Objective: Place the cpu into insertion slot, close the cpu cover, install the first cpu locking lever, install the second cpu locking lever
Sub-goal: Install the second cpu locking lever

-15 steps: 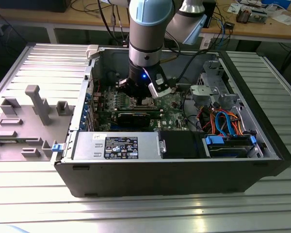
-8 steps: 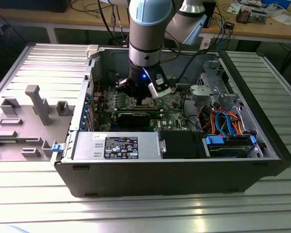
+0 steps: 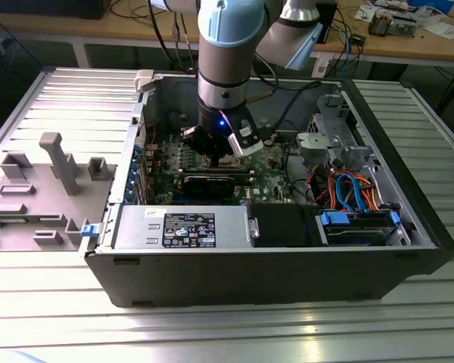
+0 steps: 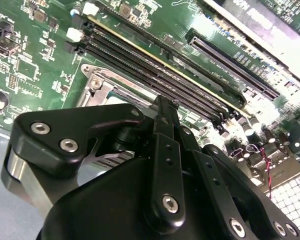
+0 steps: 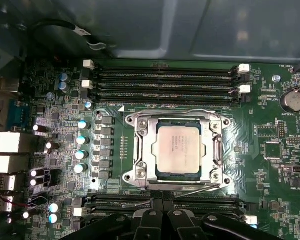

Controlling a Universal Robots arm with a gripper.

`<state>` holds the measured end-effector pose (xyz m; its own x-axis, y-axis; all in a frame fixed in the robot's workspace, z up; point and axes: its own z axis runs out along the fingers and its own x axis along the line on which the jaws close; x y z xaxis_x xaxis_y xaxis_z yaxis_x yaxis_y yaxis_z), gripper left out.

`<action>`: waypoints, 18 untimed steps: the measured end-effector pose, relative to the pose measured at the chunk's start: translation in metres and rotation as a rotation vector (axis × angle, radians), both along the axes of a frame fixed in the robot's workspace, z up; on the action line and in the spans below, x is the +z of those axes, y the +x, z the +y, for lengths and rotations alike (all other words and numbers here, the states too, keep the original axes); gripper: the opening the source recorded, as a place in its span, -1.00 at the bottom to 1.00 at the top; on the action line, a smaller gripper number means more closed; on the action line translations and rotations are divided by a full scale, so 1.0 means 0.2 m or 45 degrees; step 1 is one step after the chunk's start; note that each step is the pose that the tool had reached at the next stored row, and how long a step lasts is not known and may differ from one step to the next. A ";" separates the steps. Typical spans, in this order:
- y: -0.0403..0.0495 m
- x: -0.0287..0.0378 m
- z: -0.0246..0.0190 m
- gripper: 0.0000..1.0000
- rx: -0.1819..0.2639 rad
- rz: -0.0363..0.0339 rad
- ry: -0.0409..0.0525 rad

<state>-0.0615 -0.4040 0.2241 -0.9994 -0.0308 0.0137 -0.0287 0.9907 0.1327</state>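
Inside the open computer case (image 3: 408,227), low over the green board (image 5: 270,125), hangs the gripper (image 3: 225,150); its black fingers (image 5: 162,220) show in the first wrist view pressed together side by side, closed on nothing that I can see.

Chip (image 5: 177,148) lies flat in the socket (image 5: 176,150), silver top up, edges square to the frame as far as can be judged; cover (image 5: 140,150) is down around it, the chip showing through its window; thin wire levers run along the frame's two long sides, one by the upper memory slots (image 5: 165,82), the other (image 5: 190,186) on the side nearest the fingertips; whether either is hooked under its catch cannot be told.

Second wrist view: gripper body sits just above a corner of the socket frame (image 4: 97,82), memory slots close beside.

Risks, as judgement: closed fingertips are near the lever on that side and the lower memory slots (image 5: 120,202); a skewed push could slip off the thin wire and scrape the board or nearby capacitors (image 5: 81,140); if the chip is not fully seated, lever force would load the pins unevenly; a lever that misses its catch may spring back up.
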 end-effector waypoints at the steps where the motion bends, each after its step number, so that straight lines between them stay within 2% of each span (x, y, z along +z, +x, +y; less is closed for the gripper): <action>1: -0.007 0.000 -0.008 -0.79 0.000 0.0000 0.002; 4: -0.020 -0.002 -0.023 -0.79 0.000 0.0000 0.005; 7: -0.047 -0.007 -0.028 -0.79 0.000 0.0000 0.024; 8: -0.080 -0.020 -0.033 -0.79 0.000 0.0000 0.054; 10: -0.081 -0.022 -0.033 -0.79 0.000 0.0001 0.058; 18: -0.081 -0.023 -0.033 -0.79 0.000 0.0001 0.058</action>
